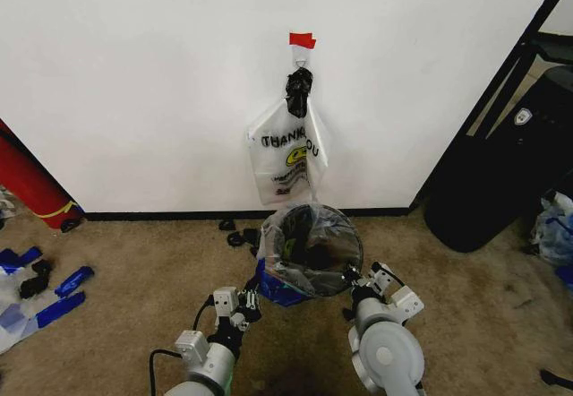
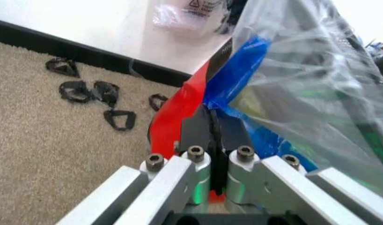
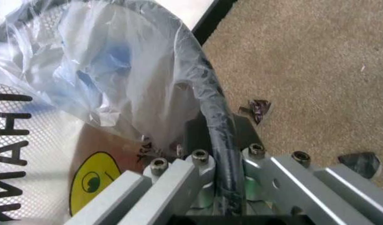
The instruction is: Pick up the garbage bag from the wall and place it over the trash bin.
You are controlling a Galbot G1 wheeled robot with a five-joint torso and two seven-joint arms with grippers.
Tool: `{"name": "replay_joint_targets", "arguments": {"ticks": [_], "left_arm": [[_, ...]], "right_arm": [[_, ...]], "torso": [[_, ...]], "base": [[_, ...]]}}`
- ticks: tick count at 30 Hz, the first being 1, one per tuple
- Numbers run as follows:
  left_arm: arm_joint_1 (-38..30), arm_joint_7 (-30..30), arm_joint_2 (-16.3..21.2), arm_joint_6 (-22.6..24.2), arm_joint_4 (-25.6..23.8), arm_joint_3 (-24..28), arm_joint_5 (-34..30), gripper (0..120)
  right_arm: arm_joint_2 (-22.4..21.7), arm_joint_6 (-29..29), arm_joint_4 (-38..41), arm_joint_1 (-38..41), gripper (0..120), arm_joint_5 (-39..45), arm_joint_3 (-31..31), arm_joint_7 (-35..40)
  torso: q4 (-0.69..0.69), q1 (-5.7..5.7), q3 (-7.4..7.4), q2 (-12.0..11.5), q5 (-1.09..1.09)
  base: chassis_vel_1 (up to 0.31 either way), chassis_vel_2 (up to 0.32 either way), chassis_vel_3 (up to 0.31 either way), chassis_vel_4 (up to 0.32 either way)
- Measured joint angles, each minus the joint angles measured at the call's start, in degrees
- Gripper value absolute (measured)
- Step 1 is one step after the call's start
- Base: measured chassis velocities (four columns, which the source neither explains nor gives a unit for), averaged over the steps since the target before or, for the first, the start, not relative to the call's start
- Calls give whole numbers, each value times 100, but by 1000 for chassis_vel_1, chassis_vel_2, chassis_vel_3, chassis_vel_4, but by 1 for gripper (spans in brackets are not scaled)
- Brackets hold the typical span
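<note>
Garbage bag (image 1: 273, 287), thin see-through plastic with bright blue patches, black lettering and a yellow smiley, off the wall and draped over the small round black wire-mesh trash bin (image 1: 354, 240) on the beige carpet (image 1: 134, 279), just in front of the black baseboard (image 1: 161, 215). Clear film spread across the bin's mouth and sagging inside; a blue fold hanging down the outside on the robot's left, near the floor. Left gripper (image 1: 253, 299) low at that side of the bin, fingers drawn close together with only a thin slit between them, pinched on the blue plastic right against a piece of red plastic (image 2: 179, 108). Right gripper (image 1: 358, 279) at the opposite side, at about the same height, fingers narrow and straddling the bin's black rim (image 3: 210, 103), clamped there on rim and film together. Seen from the right wrist, crumpled film (image 3: 116, 61) lying over the rim and down the mesh, with the yellow smiley (image 3: 92, 183) and black letters below it. On the plain white wall (image 1: 134, 73) above the bin, a second clear "THANK YOU" bag (image 1: 282, 159) hanging from a small hook (image 1: 301, 55) under a piece of red tape (image 1: 302, 39). Small black clips (image 2: 85, 91) scattered on the carpet beside the baseboard. Far to the left, a big red cylinder (image 1: 27, 185) leaning at the wall, with loose blue scraps (image 1: 67, 293) on the floor near it.
</note>
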Motion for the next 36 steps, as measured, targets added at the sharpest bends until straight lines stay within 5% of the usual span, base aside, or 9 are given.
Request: {"name": "replay_joint_targets", "arguments": {"ticks": [36], "left_arm": [[-663, -469, -339, 52, 533, 180, 128, 0]], "right_arm": [[4, -55, 232, -357, 0, -50, -159, -401]], "torso": [[0, 0, 0, 0, 0]], "base": [[0, 0, 0, 0]]}}
